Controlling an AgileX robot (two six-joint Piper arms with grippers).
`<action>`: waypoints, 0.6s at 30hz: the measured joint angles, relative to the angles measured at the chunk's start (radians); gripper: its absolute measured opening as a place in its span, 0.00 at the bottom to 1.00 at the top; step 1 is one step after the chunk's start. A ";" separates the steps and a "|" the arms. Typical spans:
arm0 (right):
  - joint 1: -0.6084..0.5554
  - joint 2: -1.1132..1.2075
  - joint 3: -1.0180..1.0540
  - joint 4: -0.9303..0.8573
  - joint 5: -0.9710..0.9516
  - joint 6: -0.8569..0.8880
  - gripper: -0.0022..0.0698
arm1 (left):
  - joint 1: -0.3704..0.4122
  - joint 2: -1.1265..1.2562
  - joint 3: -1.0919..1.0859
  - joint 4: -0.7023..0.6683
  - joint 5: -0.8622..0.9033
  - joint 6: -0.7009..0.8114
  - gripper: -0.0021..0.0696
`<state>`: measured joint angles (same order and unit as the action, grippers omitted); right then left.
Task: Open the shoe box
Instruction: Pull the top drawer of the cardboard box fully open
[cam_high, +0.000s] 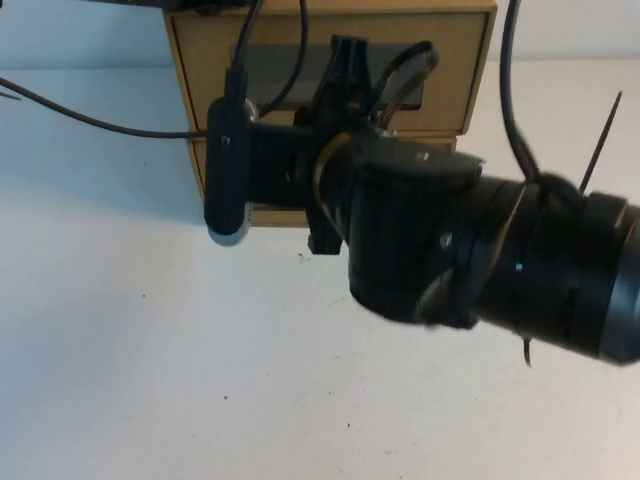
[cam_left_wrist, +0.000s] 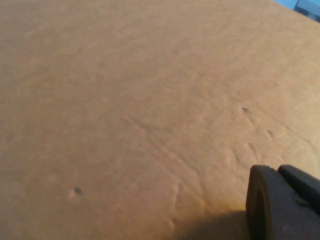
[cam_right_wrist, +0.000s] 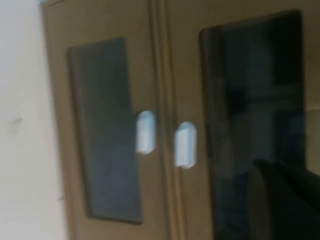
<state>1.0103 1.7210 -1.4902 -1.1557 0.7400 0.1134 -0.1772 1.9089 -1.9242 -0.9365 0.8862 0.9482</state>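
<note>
Two cardboard shoe boxes are stacked at the back of the table, the upper box (cam_high: 455, 60) on the lower box (cam_high: 198, 160). Each front has a dark window (cam_right_wrist: 102, 130) and a white pull tab (cam_right_wrist: 145, 131); the second tab (cam_right_wrist: 185, 145) sits right beside it. My right gripper (cam_high: 347, 48) is shut and empty, held just in front of the upper box's window, and its dark tip shows in the right wrist view (cam_right_wrist: 280, 172). My left gripper (cam_left_wrist: 277, 172) is shut, its fingertips close against plain brown cardboard (cam_left_wrist: 125, 100) with a shadow under them.
The right arm (cam_high: 480, 250) fills the middle and right of the high view and hides much of both box fronts. Black cables (cam_high: 90, 120) run in from the left and above. White table (cam_high: 150, 380) lies in front of the boxes.
</note>
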 joint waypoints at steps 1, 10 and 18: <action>0.004 0.000 0.040 -0.111 -0.019 0.091 0.01 | 0.004 0.000 0.000 -0.005 0.000 -0.002 0.02; 0.006 0.020 0.324 -0.481 -0.107 0.460 0.01 | 0.028 0.000 0.000 -0.058 0.019 -0.016 0.02; -0.024 0.079 0.232 -0.491 -0.051 0.531 0.03 | 0.028 0.007 0.000 -0.063 0.059 -0.018 0.02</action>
<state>0.9860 1.8001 -1.2579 -1.6471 0.6895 0.6442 -0.1493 1.9160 -1.9242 -0.9992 0.9453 0.9301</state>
